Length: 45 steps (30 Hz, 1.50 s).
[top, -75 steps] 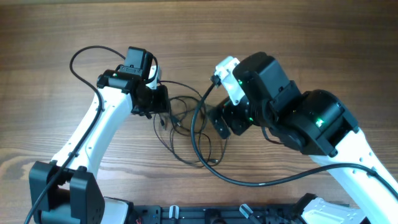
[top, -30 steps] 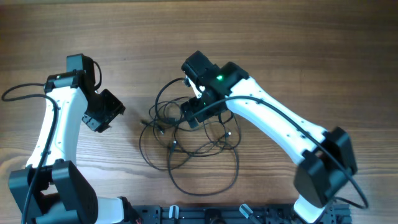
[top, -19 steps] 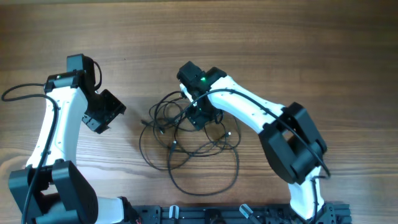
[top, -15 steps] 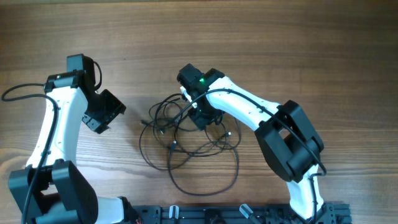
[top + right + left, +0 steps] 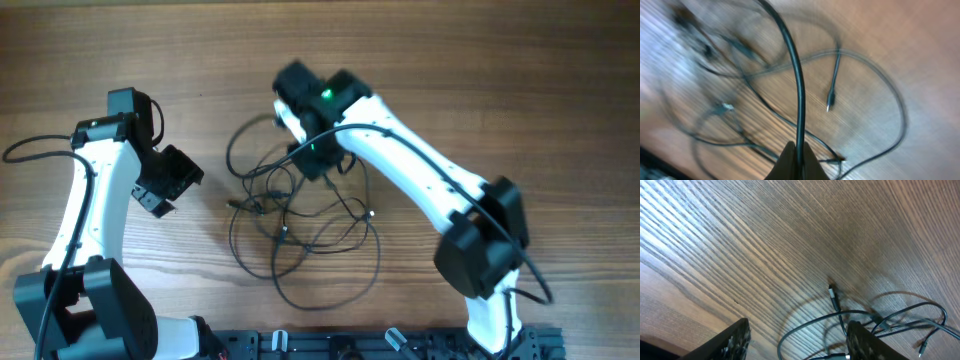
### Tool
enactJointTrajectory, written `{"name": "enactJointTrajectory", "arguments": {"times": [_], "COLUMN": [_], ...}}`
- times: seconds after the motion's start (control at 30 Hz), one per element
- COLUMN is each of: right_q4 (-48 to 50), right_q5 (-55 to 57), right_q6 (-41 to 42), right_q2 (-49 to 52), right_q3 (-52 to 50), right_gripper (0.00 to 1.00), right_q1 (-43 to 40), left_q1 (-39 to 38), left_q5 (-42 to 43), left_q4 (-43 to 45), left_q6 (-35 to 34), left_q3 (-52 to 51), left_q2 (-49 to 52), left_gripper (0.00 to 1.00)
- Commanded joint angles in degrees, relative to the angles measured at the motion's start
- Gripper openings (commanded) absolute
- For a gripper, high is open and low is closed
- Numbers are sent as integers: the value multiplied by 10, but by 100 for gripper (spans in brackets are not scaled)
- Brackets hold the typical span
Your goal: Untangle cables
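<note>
Most untangling left to do: cables (image 5: pixel 290 215) lie mid-surface (image 5: pixel 480 60) in loose overlapping loops, plug ends scattered. One strand at tangle's upper edge pinched in right claw (image 5: pixel 314 162), fingers pressed together. Spread, empty left claw (image 5: pixel 168 183) sits well apart to the left.

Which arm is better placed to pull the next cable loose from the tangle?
Right. The right hand grips a cable over the tangle; the left hand hangs open, off to the side.
</note>
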Motion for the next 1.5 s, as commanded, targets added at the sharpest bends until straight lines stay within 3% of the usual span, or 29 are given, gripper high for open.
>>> {"name": "enactJointTrajectory", "arguments": {"times": [0.0,0.17,0.33,0.4,0.53,0.83,0.93,1.0,1.13,1.2,1.33,1.47], "right_q4": [-4,38,186,223,263,301,272,229,120,72,82,135], "right_q5": [22,58,64,64,125,377,484,481,442,344,176,114], "right_q6": [-12,-35,-51,-55,-77,-113,-147,-147,-99,-64,-33,38], "right_q2": [-82,-163,-269,-301,-339,-400,-402,-401,-383,-362,-322,-279], "right_q3": [134,249,264,264,264,264,264,264,263,261,258,258], "right_gripper": [4,4,4,4,4,4,4,4,4,4,4,4], "right_q1": [-2,-2,-2,-2,-2,-2,-10,-35,-158,-287,-481,-629], "left_q1": [3,-10,-54,-90,-159,-217,-217,-217,-217,-217,-217,-217], "left_q5": [-5,-3,35,83,90,87,83,78,77,77,76,77], "left_q4": [-10,-19,-3,21,54,89,89,89,89,89,85,84], "left_q6": [12,12,14,57,84,85,85,85,85,85,85,87], "left_q3": [1,-1,-19,-33,-47,-47,-47,-47,-47,-47,-47,-47], "left_q2": [1,1,1,1,1,2,2,2,2,2,2,2], "left_gripper": [63,63,62,61,62,63,62,62,62,62,63,64]}}
